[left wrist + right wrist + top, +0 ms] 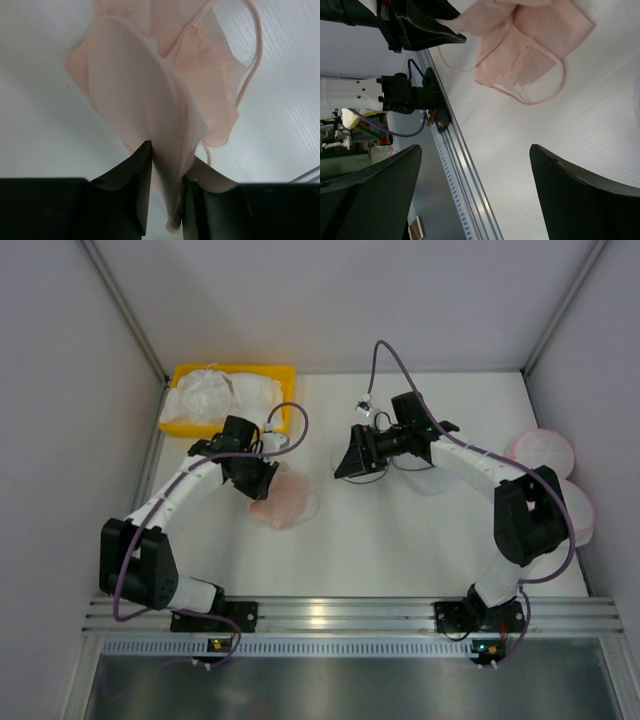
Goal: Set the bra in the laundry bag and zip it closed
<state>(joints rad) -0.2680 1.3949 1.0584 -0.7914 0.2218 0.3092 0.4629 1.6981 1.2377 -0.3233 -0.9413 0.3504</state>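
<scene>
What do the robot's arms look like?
Both are white tubes with chunky black joints. The left arm and right arm each trail a looping purple cable. The left gripper and right gripper are black, with two pointed fingers each.

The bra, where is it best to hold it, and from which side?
On the bra, probably the rim of its padded cup, from above: it stands up from the table, so jaws fit either side. The strap lies flat and thin.
</scene>
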